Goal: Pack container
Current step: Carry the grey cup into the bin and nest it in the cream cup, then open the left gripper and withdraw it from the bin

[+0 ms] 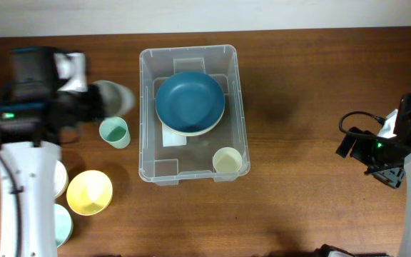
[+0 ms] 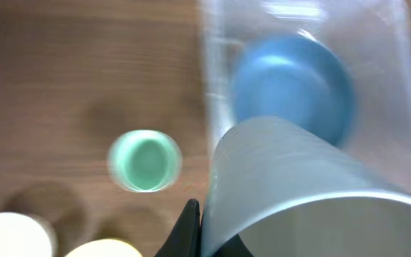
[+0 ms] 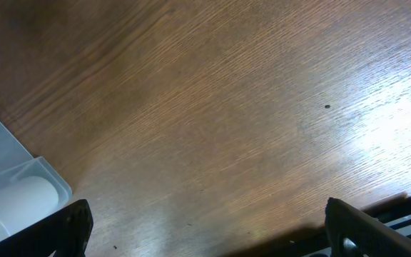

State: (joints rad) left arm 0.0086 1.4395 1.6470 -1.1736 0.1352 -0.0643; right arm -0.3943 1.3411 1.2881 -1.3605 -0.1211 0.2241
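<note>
The clear container [image 1: 148, 107] stands mid-table. It holds a blue bowl [image 1: 190, 100] stacked on a pale bowl, and a cream cup [image 1: 227, 160] in its near right corner. My left gripper [image 1: 97, 102] is shut on a pale grey-blue cup [image 1: 120, 96], tilted on its side just left of the container. In the left wrist view the cup [image 2: 298, 185] fills the front, pinched at its rim by my fingers [image 2: 198, 235], with the blue bowl [image 2: 291, 89] beyond. My right gripper [image 1: 377, 160] is open over bare wood [image 3: 205, 221].
A mint green cup [image 1: 114, 132] stands upright left of the container and also shows in the left wrist view [image 2: 145, 160]. A yellow bowl [image 1: 89, 193], a white bowl [image 1: 60, 178] and a pale green bowl [image 1: 62, 225] sit at the front left.
</note>
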